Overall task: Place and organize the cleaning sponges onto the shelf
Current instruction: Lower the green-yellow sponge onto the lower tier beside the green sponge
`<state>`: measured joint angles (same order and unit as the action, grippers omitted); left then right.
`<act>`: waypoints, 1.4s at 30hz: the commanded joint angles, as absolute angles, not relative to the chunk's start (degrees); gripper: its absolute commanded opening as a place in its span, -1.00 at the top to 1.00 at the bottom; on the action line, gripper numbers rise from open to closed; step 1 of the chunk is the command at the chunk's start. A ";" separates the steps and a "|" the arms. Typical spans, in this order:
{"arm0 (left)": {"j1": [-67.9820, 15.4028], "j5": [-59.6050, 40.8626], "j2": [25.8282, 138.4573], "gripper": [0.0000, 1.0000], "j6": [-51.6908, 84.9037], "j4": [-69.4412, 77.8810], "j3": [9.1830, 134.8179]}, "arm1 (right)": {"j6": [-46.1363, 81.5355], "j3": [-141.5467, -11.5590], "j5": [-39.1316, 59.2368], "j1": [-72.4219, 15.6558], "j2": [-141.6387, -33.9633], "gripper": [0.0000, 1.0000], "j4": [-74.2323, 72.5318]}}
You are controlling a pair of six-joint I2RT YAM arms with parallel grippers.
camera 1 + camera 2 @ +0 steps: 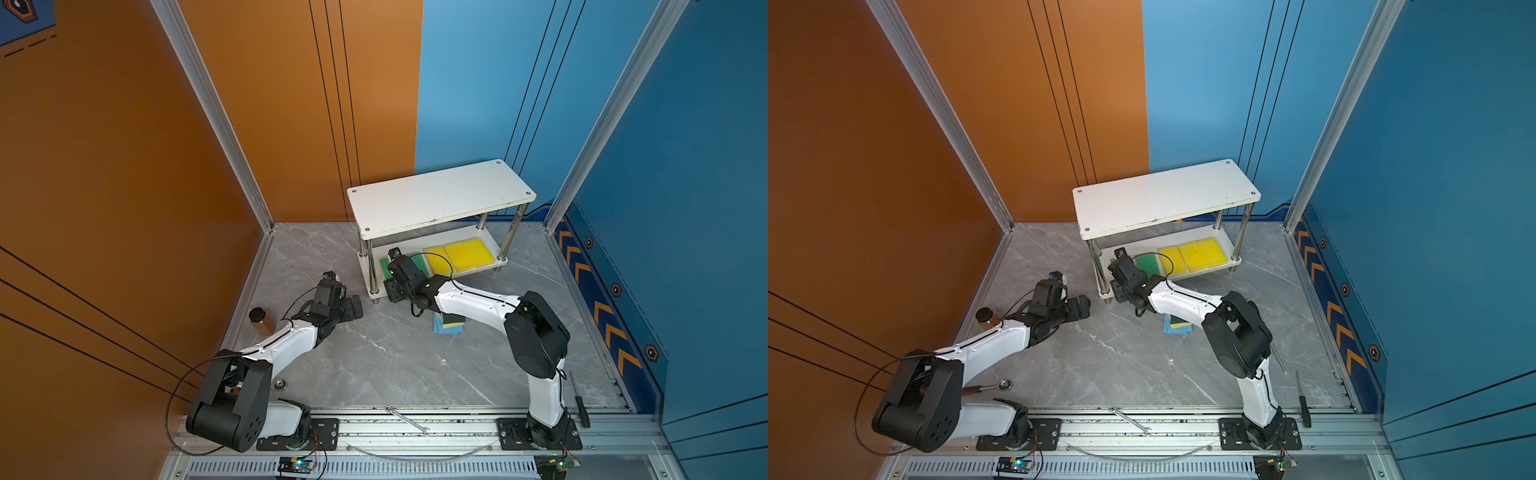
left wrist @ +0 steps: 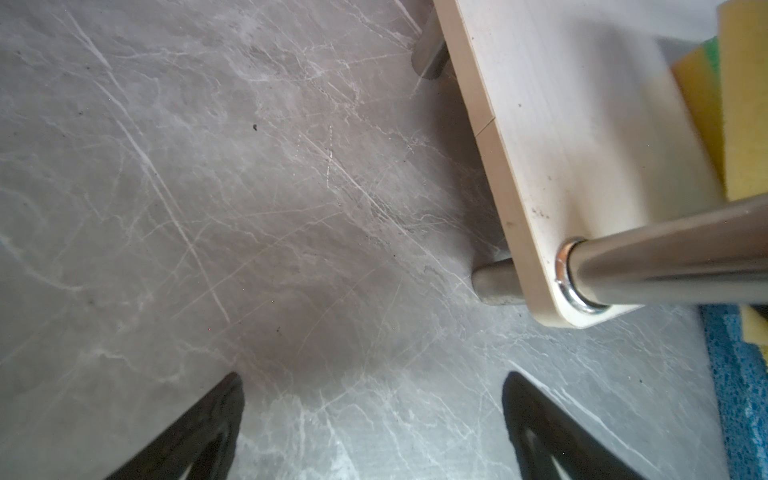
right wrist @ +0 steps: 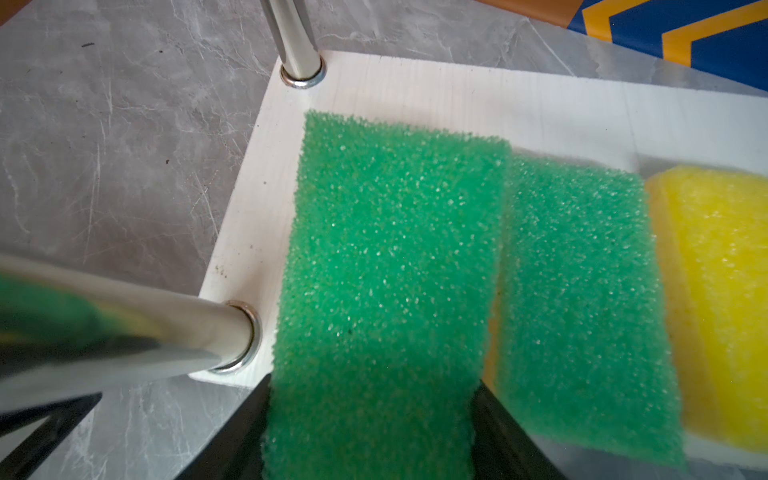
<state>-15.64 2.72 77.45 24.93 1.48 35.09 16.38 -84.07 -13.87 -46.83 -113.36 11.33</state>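
Note:
The shelf (image 1: 440,195) (image 1: 1163,195) stands at the back of the table. My right gripper (image 3: 374,424) (image 1: 395,268) is shut on a green-topped sponge (image 3: 386,270), held over the left end of the lower board (image 3: 457,91). Beside it on that board lie a second green-topped sponge (image 3: 573,291) and two yellow sponges (image 1: 467,251) (image 1: 436,259). A light blue sponge with a dark-green-topped yellow one on it (image 1: 448,324) (image 1: 1177,325) lies on the table under my right forearm. My left gripper (image 2: 372,382) (image 1: 353,307) is open and empty, low over the table, left of the shelf's front left foot.
A brown bottle (image 1: 262,322) stands by the left wall behind my left arm. A wrench (image 1: 409,419) lies on the front rail and a screwdriver (image 1: 579,403) at the front right. The shelf's two left chrome posts (image 3: 124,328) are to the left of my right gripper.

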 commanded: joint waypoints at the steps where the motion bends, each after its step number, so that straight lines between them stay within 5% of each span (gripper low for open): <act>1: -15.25 2.77 77.08 -0.95 24.40 0.09 36.74 | 16.52 -86.02 -15.92 -46.41 -114.76 -0.30 10.98; 42: -15.12 3.08 78.27 -0.95 24.26 -0.37 37.64 | 14.94 -89.56 -15.21 -45.29 -120.32 -0.37 12.80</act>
<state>-15.42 2.72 78.13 24.93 0.95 36.25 15.27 -88.66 -14.87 -45.56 -118.85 11.49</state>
